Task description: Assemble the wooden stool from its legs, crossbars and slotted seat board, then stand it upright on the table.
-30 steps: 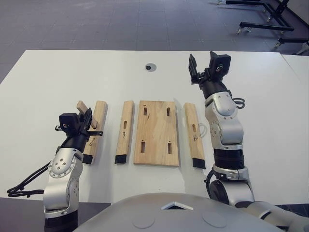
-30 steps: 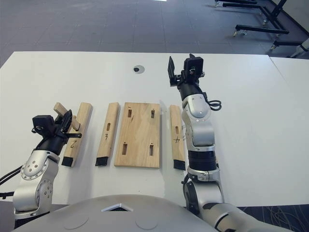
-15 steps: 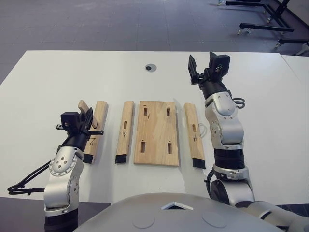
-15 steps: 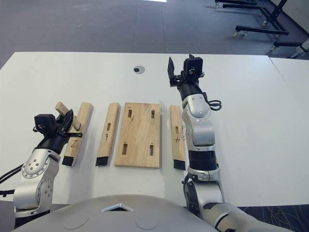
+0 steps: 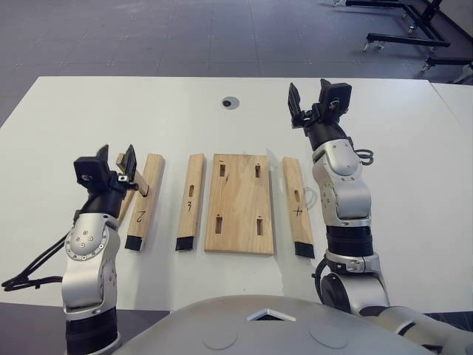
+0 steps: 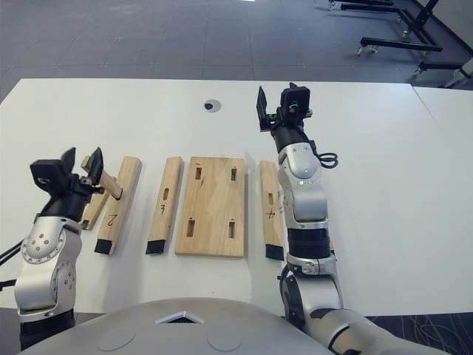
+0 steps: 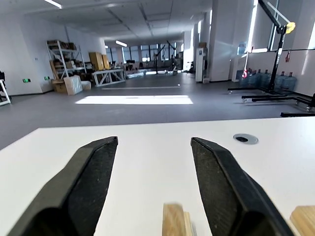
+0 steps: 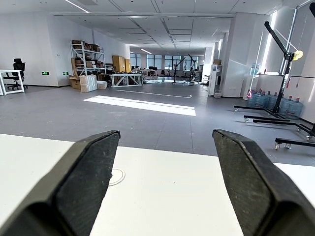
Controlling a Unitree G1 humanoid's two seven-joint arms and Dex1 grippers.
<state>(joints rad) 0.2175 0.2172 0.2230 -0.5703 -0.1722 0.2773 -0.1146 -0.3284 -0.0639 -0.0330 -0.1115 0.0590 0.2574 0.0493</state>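
The slotted seat board [image 5: 239, 203] lies flat mid-table. Two wooden legs [image 5: 143, 200] [image 5: 191, 200] lie to its left and one leg [image 5: 296, 205] to its right, each with a black end toward me. A short crossbar [image 5: 133, 180] stands up from the slot in the far-left leg. My left gripper [image 5: 116, 158] hovers open just left of that crossbar, holding nothing; the crossbar's end [image 7: 174, 220] shows low between its fingers [image 7: 88, 187]. My right gripper [image 5: 308, 100] is open and raised beyond the right leg, over bare table.
A round cable port [image 5: 231, 103] sits in the white table [image 5: 414, 170] behind the parts. A thin pale cable loop [image 5: 310, 198] lies beside the right leg. Black wheeled frames [image 5: 403, 37] stand on the floor far behind.
My left gripper has lifted and drawn back to the left from the crossbar, now tilted more level. The crossbar stays on the leg. The right arm has not moved.
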